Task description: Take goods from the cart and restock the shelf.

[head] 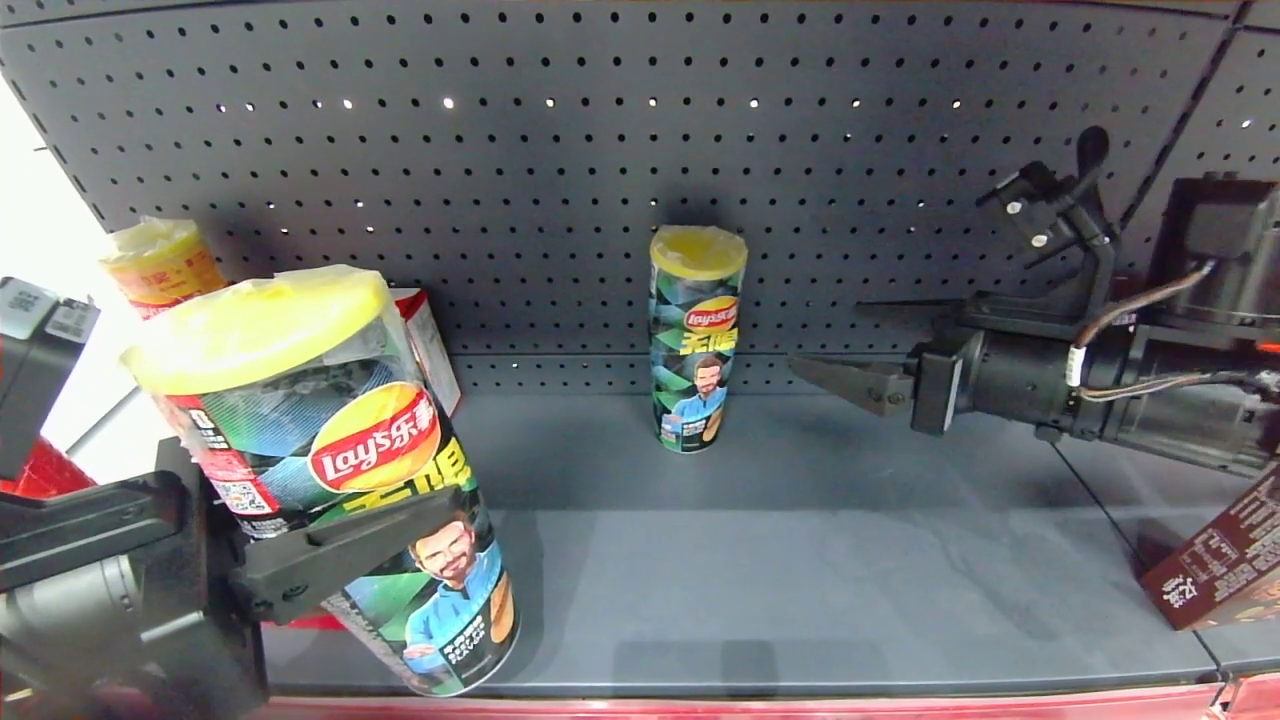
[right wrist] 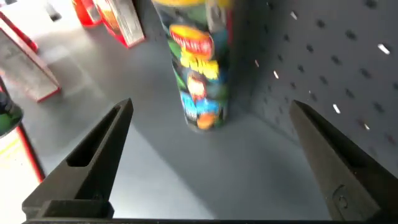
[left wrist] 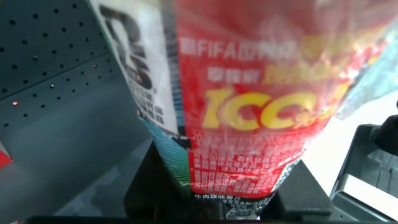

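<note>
A chips can with a yellow lid (head: pixel 330 450) tilts over the shelf's front left corner, and my left gripper (head: pixel 300 540) is shut on its lower body. In the left wrist view the can's red label (left wrist: pixel 249 112) sits right between the fingers (left wrist: pixel 155 193). A second, identical can (head: pixel 697 340) stands upright at the back middle of the grey shelf (head: pixel 800 560), near the pegboard. My right gripper (head: pixel 850 345) hovers to that can's right, open and empty, its tips pointing toward it. The right wrist view has the standing can (right wrist: pixel 199 68) beyond the wide-apart fingers (right wrist: pixel 93 162).
Behind the held can stand another yellow-lidded can (head: pixel 160 262) and a red and white box (head: pixel 430 340). A brown box (head: pixel 1220 560) leans at the shelf's right end. The pegboard (head: pixel 600 150) closes the back. A red strip (head: pixel 700 705) runs along the shelf's front edge.
</note>
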Motion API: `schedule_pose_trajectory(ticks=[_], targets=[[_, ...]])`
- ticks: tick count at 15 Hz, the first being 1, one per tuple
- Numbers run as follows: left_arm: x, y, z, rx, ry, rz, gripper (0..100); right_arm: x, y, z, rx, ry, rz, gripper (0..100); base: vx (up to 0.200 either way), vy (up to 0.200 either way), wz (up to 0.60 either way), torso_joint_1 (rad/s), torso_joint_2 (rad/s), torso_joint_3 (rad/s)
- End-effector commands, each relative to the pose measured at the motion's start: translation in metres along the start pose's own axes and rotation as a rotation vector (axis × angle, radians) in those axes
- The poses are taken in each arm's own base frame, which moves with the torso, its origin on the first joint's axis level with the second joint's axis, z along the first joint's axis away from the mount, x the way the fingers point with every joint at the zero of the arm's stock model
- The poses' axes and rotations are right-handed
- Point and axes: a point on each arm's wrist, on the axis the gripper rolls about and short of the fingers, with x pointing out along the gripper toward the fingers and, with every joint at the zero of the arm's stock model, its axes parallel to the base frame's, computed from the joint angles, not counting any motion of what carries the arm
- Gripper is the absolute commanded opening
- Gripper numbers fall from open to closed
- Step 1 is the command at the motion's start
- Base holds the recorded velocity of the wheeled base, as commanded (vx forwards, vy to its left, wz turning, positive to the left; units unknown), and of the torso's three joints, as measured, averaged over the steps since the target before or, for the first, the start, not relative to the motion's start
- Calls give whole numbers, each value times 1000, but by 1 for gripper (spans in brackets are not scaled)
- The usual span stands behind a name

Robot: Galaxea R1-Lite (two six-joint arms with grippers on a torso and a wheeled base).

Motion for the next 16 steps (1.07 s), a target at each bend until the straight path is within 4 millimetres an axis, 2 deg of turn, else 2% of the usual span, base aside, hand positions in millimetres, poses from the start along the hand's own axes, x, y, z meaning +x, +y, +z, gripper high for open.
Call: schedule_pose_trajectory(ticks=[1,6,9,16], targets=[[1,1,0,-2,3,1,0,25,-6,-20,12,29,37,100,0,0,0,0,0,0],[2,1,0,-2,4,3,0,51,-14,-31,-9,-43,225,100,0,0,0,0,0,0],[2,1,-1,-3,7,1,0,66,-24,-35,-21,-67,258,100,0,0,0,0,0,0],[2,1,-3,-7,16,1,0,96,-29,-50,-24,-60,296,100,0,0,0,0,0,0]])
